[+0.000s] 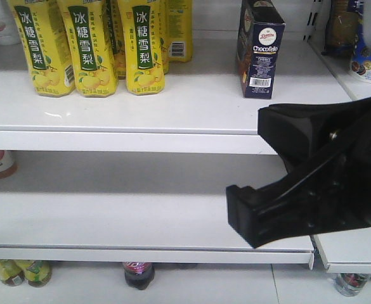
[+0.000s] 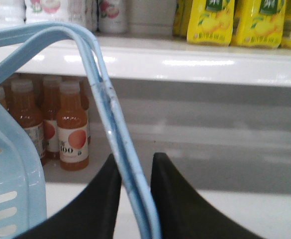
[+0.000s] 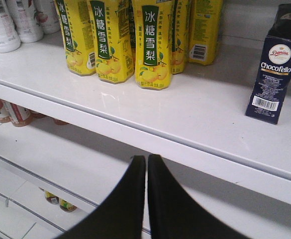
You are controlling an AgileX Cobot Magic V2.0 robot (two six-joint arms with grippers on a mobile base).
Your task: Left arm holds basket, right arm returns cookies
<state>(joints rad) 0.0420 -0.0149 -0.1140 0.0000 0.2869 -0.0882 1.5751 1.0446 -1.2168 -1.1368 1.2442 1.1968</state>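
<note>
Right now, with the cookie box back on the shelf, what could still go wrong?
The cookies stand tall and narrow on the top shelf, apart from the yellow bottles; a bump from the shut right gripper as it moves could tip them. The left gripper pinches only the thin handles of the basket, which might slip or swing.

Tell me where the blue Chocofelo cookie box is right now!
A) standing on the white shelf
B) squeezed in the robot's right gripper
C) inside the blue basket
A. The Chocofelo cookie box stands upright on the white shelf, right of the yellow drink bottles; the right gripper is shut and empty.
</note>
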